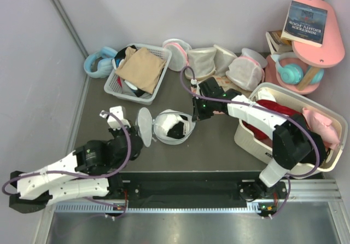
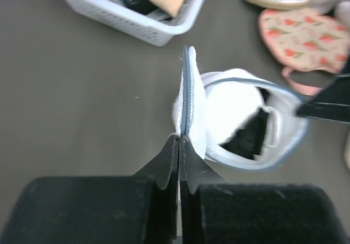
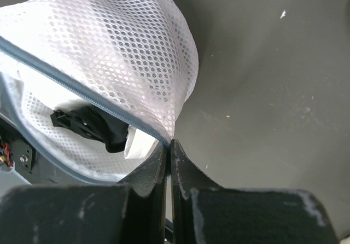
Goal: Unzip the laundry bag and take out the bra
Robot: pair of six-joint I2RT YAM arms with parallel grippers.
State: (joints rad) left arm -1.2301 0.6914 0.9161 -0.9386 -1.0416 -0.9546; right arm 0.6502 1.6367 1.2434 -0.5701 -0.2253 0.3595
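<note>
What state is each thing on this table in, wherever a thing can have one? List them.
laundry bag: unzipped, lid flap standing open
bra: inside the bag, not yet removed
left fingers: shut on the bag's flap
right fingers: shut on the bag's rim
basket: upright, filled
book: closed, lying flat

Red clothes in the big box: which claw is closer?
Right. The right claw pinches the laundry bag on the side toward the red clothes; the left claw grips its far flap.
</note>
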